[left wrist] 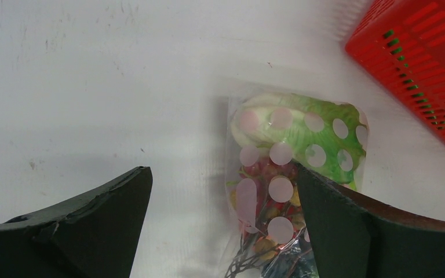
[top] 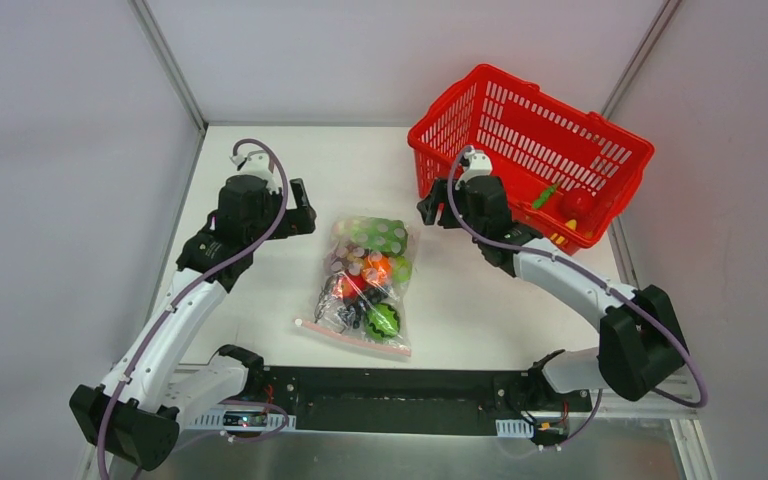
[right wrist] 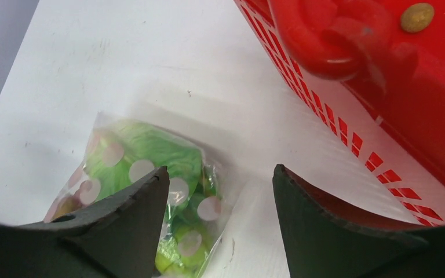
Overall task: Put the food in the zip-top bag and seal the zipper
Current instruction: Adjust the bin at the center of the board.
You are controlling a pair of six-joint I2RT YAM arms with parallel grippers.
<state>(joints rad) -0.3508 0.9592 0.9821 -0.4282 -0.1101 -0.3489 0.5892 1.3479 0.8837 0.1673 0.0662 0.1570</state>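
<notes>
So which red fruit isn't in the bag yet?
The red fruit in the red basket, next to a green piece. The other red fruit sits inside the clear bag.

A white, faintly scuffed table (top: 260, 170) fills the middle. Pale grey walls (top: 410, 50) enclose it from 9 to 3 o'clock, with metal posts (top: 168, 65) at 11 and 1 o'clock. The light is soft and even.

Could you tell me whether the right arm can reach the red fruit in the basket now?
Probably, though not straight on: the right gripper sits outside the basket, whose mesh wall stands between it and the red fruit. Lifting over the rim looks unobstructed.
</notes>
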